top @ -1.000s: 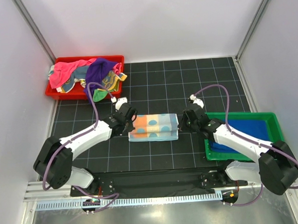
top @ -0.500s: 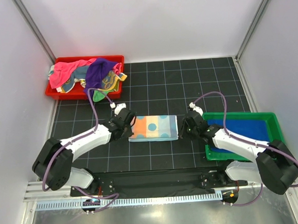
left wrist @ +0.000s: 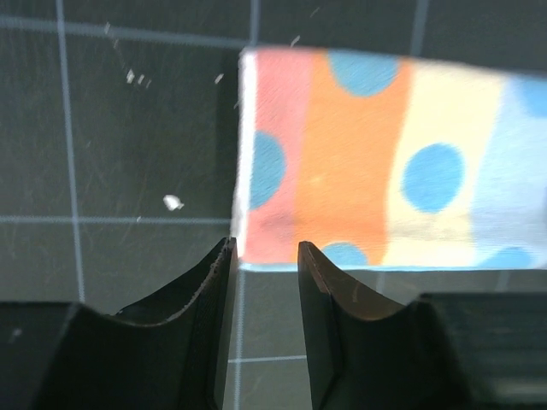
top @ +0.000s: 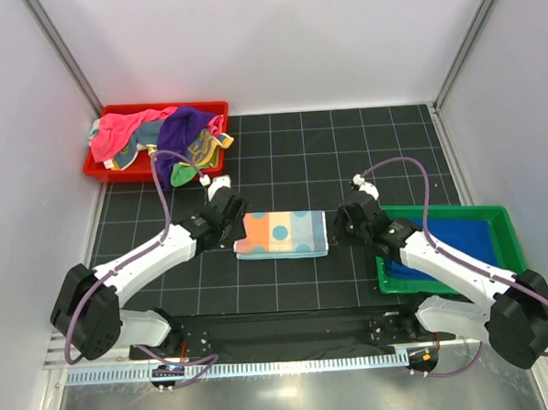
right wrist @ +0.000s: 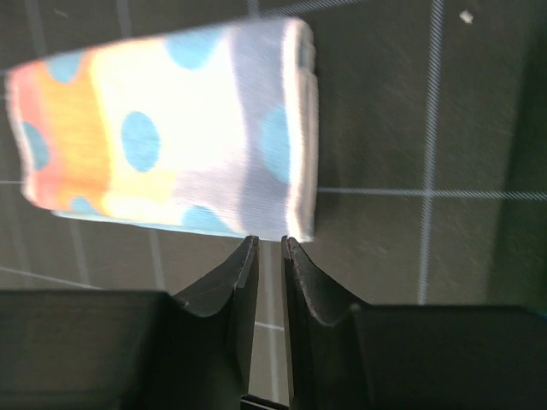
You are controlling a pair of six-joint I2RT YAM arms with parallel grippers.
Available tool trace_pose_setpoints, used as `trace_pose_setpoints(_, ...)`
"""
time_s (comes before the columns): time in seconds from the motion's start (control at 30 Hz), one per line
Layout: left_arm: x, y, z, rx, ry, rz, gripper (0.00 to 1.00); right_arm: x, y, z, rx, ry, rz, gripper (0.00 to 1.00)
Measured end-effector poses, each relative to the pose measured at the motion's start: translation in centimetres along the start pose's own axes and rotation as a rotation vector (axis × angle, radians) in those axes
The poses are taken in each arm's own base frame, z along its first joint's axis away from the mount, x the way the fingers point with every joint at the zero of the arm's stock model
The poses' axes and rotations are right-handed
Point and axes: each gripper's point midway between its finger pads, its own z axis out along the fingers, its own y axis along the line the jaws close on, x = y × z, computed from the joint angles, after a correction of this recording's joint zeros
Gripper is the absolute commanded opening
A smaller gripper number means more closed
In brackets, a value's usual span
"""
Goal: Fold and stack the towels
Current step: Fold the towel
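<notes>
Towel (top: 281, 234) is lying folded on tabletop (top: 345, 155). Left hand (left wrist: 265, 248) is hovering half open at one end, right hand (right wrist: 269, 242) narrowly open at the other, both empty. Lifting likely needs every layer pinched.

Red plastic tray (top: 125, 174) at far-left corner of black mat (top: 344, 146), against left wall. Green plastic tray (top: 440, 209) at mat's right edge, nearer front, well apart from red one. Mat ruled with pale grid lines. White enclosure walls (top: 275, 40) on three sides, metal corner posts (top: 64, 55). Perforated metal rail (top: 292, 365) along near edge. White lint speck (left wrist: 173, 202) on mat, smaller flecks above it.
</notes>
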Motion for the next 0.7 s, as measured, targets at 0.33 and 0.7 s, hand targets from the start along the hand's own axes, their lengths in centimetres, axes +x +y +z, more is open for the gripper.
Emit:
trace_pose_setpoints(0.33, -0.1, -2.3, 2.4, 0.035, 0.039, 0.018, 0.33, -0.4, 4.4, 3.0, -0.099, 0.063, 0.049, 0.21)
trace_pose_setpoints(0.7, 4.1, -0.3, 5.0, -0.011, 0.117, 0.031, 0.32, 4.8, 0.7, 5.3, -0.054, 0.154, 0.090, 0.21)
